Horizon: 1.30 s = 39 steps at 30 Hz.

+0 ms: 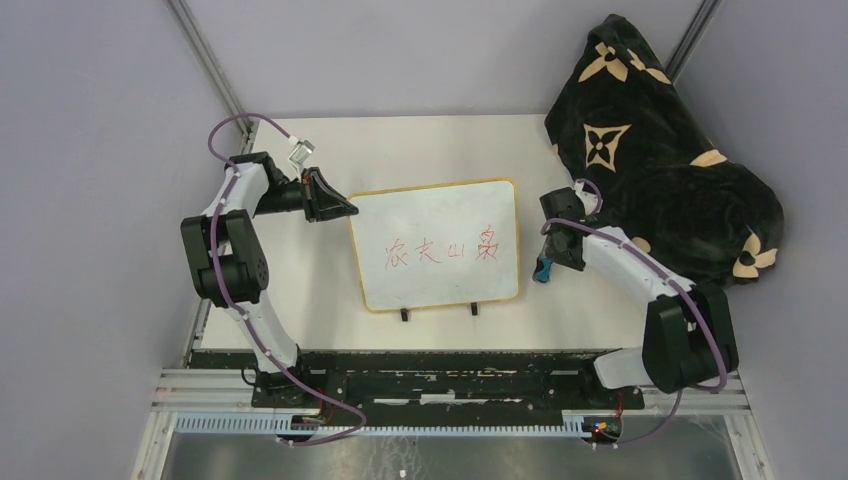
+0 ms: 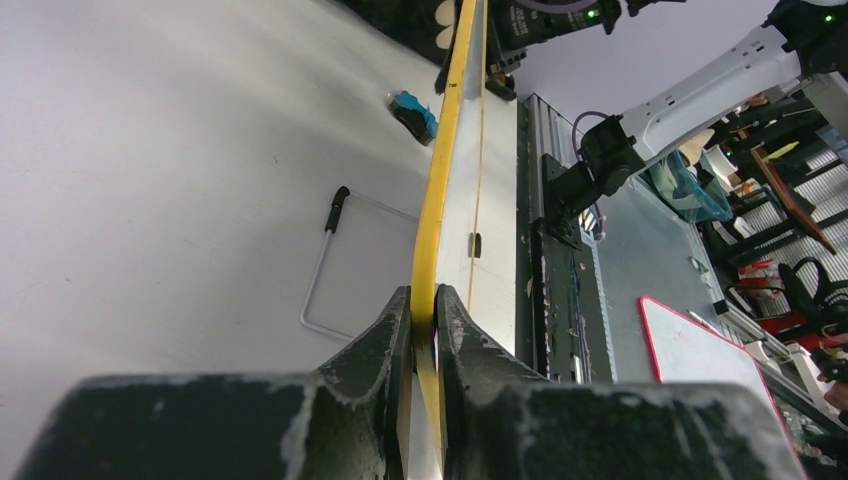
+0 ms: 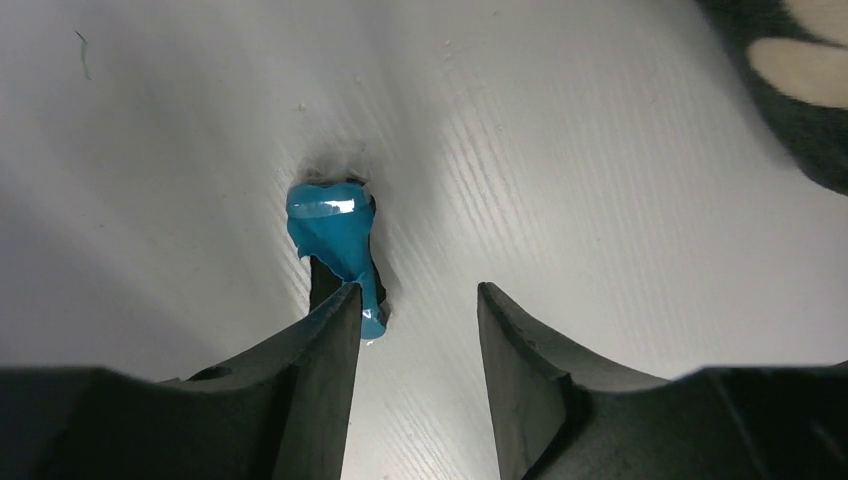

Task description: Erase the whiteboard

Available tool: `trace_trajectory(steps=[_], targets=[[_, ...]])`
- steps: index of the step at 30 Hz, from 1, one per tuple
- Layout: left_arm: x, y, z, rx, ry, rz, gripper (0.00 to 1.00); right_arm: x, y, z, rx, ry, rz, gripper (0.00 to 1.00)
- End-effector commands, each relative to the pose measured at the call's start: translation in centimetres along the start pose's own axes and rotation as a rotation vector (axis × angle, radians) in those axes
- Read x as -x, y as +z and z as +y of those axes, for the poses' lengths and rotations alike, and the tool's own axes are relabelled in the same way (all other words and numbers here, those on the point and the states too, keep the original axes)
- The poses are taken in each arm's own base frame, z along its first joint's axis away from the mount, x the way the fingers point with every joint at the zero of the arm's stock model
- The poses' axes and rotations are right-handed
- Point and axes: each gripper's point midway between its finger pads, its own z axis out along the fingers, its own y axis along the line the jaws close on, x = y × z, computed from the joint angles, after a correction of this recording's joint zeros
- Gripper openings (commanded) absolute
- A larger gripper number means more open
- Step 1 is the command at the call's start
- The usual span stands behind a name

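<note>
Step in hand (judged): right gripper (image 3: 418,296) to pick up eraser (image 3: 336,236). Jaws spread, nothing between them. Eraser lies just ahead of tips, off beside one finger, not centred. Advice: shift sideways until block sits mid-gap, lower, then close.
Other side: left gripper (image 2: 424,300) pinched on whiteboard (image 1: 436,246) frame at corner. Board is propped up between grippers, red writing not yet wiped.
Black patterned blanket (image 1: 662,170) bunched just behind right arm; could snag wrist.

Black tan-patterned blanket (image 1: 670,190) far right, small blue eraser (image 1: 542,270) nearby
</note>
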Motion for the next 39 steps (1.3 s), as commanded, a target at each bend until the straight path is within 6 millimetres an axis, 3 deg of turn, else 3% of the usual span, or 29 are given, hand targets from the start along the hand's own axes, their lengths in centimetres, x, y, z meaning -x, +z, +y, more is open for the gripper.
trace_trajectory(steps=[1,12,18,39], targets=[[-0.7,-0.5,0.4,0.029,0.066,0.098,0.03,0.8,0.9,2.2,0.061,-0.004,0.018,0.54],[-0.9,-0.5,0.5,0.027,0.061,0.095,0.03,1.0,1.1,3.4,0.117,-0.019,0.019,0.54],[-1.0,-0.4,0.6,0.025,0.054,0.093,0.03,0.1,2.2,4.2,0.134,-0.030,0.055,0.54],[-1.4,-0.4,0.8,0.022,0.044,0.096,0.03,-1.2,3.9,4.1,0.108,-0.030,0.091,0.53]])
